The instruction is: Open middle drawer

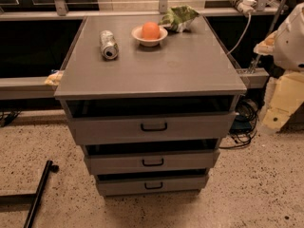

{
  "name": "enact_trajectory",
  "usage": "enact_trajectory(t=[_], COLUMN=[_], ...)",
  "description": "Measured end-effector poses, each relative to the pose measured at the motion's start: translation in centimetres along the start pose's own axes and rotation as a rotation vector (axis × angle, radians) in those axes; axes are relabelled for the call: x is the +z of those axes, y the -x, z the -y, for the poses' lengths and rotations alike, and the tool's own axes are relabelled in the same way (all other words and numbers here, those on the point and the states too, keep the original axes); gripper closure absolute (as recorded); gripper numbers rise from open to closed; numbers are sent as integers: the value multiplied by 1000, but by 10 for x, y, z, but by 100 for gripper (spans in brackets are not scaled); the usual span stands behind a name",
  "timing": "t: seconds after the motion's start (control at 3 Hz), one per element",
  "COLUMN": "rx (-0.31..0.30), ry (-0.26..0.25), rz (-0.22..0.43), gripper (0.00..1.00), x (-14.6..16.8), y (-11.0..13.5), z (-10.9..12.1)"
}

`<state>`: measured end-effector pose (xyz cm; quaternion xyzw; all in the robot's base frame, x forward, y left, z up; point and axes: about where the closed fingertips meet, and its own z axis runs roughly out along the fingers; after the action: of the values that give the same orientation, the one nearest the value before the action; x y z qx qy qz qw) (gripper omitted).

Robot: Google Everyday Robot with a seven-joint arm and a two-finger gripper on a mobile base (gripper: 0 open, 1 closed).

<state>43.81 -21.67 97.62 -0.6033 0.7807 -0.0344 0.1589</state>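
Observation:
A grey cabinet (156, 65) stands in the middle of the camera view with three drawer fronts stacked below its top. The middle drawer (118, 163) is the mid-sized front, with a small black loop handle (153, 162). Its front lines up in step with the drawer above (109, 128) and the drawer below (123, 186), with a dark gap over it. My arm's white body (290, 37) is at the right edge. My pale gripper (280, 109) hangs below it, to the right of the cabinet and well away from the handle.
On the cabinet top lie a tipped can (109, 44), a bowl (149, 42) holding an orange (150, 30), and a green crumpled bag (178, 17). Cables (243, 127) lie on the floor at the right. A black bar (38, 194) lies on the floor at the lower left.

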Motion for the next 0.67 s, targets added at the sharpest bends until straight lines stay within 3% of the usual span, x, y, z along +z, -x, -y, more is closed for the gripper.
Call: enact_trajectory(t=[0.67], rx=[-8], ry=[0], rz=[24], gripper=[0], x=[11], y=[2], z=[-3])
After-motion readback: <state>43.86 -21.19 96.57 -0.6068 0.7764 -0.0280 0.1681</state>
